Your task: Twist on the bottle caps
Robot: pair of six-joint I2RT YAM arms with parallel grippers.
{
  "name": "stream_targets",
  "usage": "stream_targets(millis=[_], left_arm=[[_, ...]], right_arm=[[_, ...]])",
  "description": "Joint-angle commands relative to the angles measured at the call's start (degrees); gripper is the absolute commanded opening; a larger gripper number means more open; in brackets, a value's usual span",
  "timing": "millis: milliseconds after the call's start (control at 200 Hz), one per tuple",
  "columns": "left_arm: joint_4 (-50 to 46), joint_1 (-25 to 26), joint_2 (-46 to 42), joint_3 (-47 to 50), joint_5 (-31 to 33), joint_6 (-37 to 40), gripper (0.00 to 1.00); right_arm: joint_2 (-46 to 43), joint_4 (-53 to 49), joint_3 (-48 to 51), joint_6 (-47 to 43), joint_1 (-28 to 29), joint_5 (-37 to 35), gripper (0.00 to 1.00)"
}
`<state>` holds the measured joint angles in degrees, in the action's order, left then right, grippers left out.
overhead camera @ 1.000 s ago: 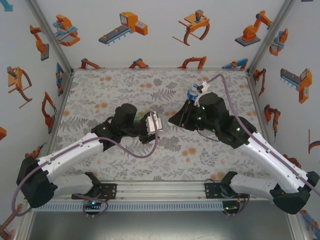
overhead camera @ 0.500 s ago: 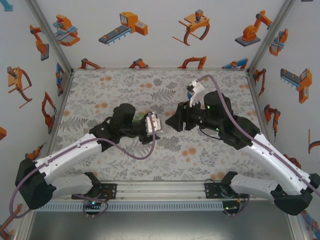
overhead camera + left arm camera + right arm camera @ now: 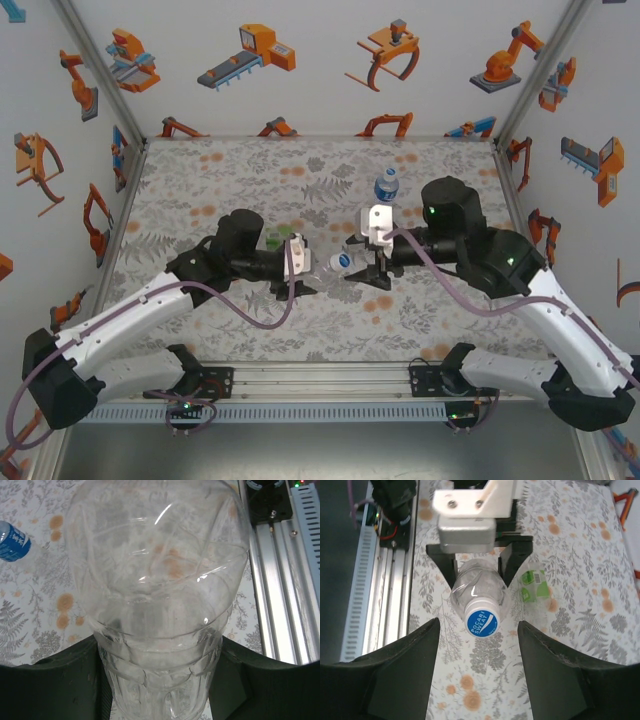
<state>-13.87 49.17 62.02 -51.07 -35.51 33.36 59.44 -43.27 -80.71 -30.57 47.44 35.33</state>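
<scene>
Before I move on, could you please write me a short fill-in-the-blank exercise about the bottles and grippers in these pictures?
The left gripper holds the unlabelled bottle, whose cap reads Pocari ____.
The jaws of the right gripper stand ____ on either side of that cap.
The upright bottle at the far side of the table has a ____ label.
The lying bottle has a ____ label.
Missing words: Sweat; open; blue; green.
</scene>
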Motion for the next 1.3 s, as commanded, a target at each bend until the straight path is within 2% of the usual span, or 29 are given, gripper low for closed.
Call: stream_targets(millis=[0, 406, 521, 696, 761, 856, 961, 1121, 1292], left_arm=[[-2.9, 0.3, -0.6, -2.2, -4.1, 1.8, 0.00], [-4.3, 0.3, -0.2, -2.7, -4.9, 2.6, 0.00], [-4.3, 0.3, -0.2, -2.7, -4.7, 2.8, 0.00], [-4.3, 0.3, 0.4, -2.8, -4.5, 2.8, 0.00], [-3.8, 0.3, 0.7, -2.8, -3.7, 2.6, 0.00], [-2.2, 0.3, 1.4, -2.5, -1.8, 2.2, 0.00], [-0.9, 0.3, 2.8, -2.8, 1.1, 2.0, 0.00], [1.2, 0.3, 4.8, -3.2, 2.5, 2.2, 0.00], [4.3, 0.2, 6.5, -3.3, 3.2, 1.6, 0.00]], right_arm=[[0.4, -2.2, 0.6, -10.3, 0.3, 4.7, 0.63], [2.9, 0.7, 2.0, -10.1, 0.4, 6.5, 0.41], [3.1, 0.7, 2.1, -10.1, 0.3, 6.5, 0.31], [3.1, 1.9, 3.0, -4.9, 0.3, 6.8, 0.08], [2.7, 4.6, 4.4, 1.3, 0.4, 6.2, 0.00], [1.4, 12.1, 8.3, 15.0, 0.4, 2.5, 0.00], [-0.4, 18.2, 12.3, 31.2, 0.4, -6.1, 0.00], [-2.0, 20.7, 14.8, 52.7, 0.3, -18.6, 0.00], [-2.3, 16.7, 14.7, 69.0, 0.3, -29.0, 0.00]])
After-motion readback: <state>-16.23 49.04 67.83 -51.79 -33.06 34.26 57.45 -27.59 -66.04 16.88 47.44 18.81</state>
